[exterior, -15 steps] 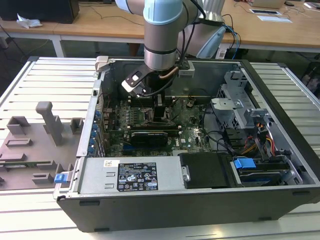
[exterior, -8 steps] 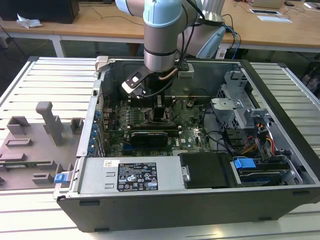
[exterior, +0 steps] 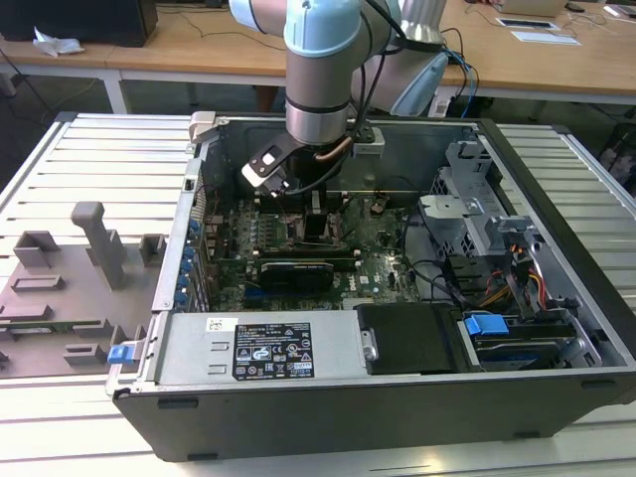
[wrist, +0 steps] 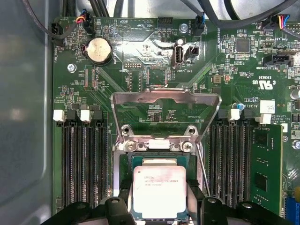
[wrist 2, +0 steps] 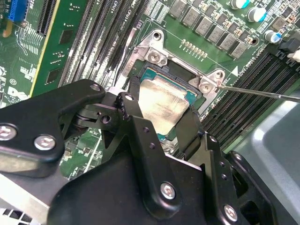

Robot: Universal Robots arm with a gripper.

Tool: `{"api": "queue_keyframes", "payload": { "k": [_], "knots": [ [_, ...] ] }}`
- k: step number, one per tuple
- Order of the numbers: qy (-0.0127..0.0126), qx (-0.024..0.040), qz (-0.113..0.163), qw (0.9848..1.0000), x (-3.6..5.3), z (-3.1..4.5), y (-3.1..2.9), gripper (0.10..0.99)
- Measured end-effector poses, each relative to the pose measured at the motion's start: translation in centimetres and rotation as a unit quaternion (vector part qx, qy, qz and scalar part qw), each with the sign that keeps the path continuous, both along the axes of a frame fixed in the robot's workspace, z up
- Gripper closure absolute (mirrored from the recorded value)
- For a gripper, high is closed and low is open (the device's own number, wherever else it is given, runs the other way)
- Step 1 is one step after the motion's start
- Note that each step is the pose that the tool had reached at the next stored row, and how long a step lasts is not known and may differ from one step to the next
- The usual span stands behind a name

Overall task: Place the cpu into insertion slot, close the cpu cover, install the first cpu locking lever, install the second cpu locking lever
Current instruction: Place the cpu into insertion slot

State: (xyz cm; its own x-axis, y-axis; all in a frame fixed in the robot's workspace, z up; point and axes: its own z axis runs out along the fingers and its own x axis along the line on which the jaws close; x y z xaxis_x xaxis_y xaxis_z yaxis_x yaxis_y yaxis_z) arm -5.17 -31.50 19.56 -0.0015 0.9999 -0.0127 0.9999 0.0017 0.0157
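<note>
Gripper [wrist 2: 161,117] is closed on two opposite edges of the cpu [wrist: 159,190], so that it is held level at the insertion slot [wrist: 157,156]; the cpu cover [wrist: 164,97] is swung open for access.

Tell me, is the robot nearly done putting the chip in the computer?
Not nearly. Nothing looks finished yet. The end effector grips the cpu at the slot; whether it is seated I cannot tell. The cover is open, tipped back, and a lever is loose, so closing and locking are left.
</note>
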Motion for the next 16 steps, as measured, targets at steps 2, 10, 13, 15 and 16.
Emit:
{"api": "queue_keyframes", "payload": {
  "k": [2,10,13,15,16],
  "knots": [
    [-0.0001,0.0000,0.000,1.0000,0.00,-0.01,0.01,0.545],
    [-0.0001,0.0001,0.000,1.0000,0.00,0.76,0.01,0.471],
    [-0.0001,-0.0001,0.000,1.0000,0.00,1.99,0.03,0.482],
    [-0.0001,-0.0001,0.000,1.0000,0.00,2.74,0.03,0.549],
    [-0.0001,0.0000,0.000,1.0000,0.00,3.10,0.03,0.616]
  ]
}}
